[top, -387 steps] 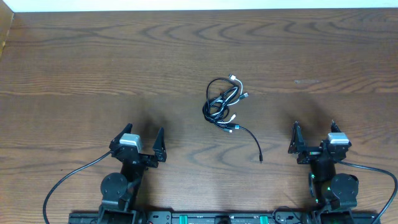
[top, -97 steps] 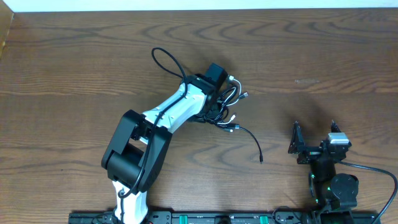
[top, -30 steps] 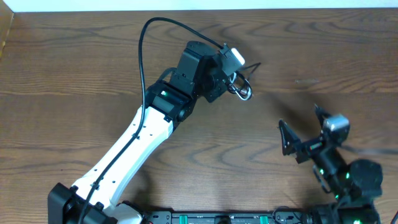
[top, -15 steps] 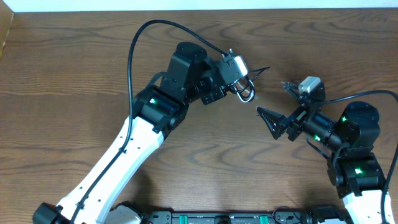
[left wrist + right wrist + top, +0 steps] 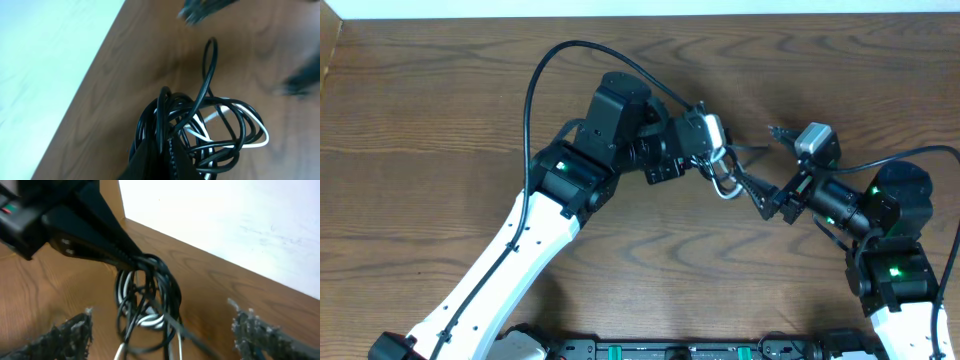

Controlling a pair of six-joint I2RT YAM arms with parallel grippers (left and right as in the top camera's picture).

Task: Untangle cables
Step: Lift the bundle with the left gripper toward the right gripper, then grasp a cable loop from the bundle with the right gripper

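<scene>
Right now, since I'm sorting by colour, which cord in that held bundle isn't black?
The white cord, curving round the bundle's right edge in the left wrist view; the other cords are black.

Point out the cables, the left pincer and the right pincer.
cables (image 5: 166, 115), left wrist view, thick part of coil.
left pincer (image 5: 133, 259), right wrist view, between its tips.
right pincer (image 5: 753, 158), overhead view, between its tips.

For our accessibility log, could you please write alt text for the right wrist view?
The left gripper, shut on a tangled bundle of black cables with one white cord, holds it over the wooden table. The right gripper is wide open, its blurred fingers at the lower corners, one on each side of the bundle.
</scene>
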